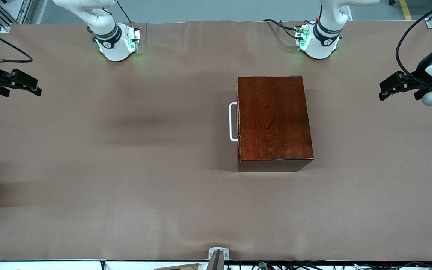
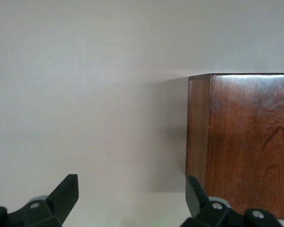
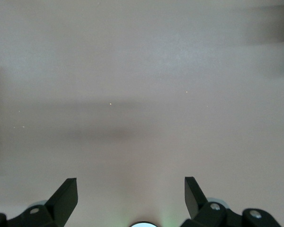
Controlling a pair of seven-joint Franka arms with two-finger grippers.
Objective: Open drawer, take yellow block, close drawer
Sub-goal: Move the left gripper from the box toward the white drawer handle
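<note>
A glossy dark reddish-brown wooden box (image 1: 274, 122) sits on the table toward the left arm's end. Its drawer is pushed in, and the white U-shaped handle (image 1: 232, 122) faces the right arm's end. The yellow block is hidden. My left gripper (image 1: 392, 88) hangs open and empty above the table's edge at the left arm's end; its wrist view (image 2: 131, 189) shows a corner of the box (image 2: 246, 142). My right gripper (image 1: 26, 85) hangs open and empty above the table's edge at the right arm's end; its wrist view (image 3: 131, 189) shows only bare table.
The brown table cover (image 1: 126, 168) is bare around the box. The two arm bases (image 1: 116, 41) (image 1: 319, 39) stand along the edge farthest from the front camera. A small metal bracket (image 1: 218, 255) sits at the nearest edge.
</note>
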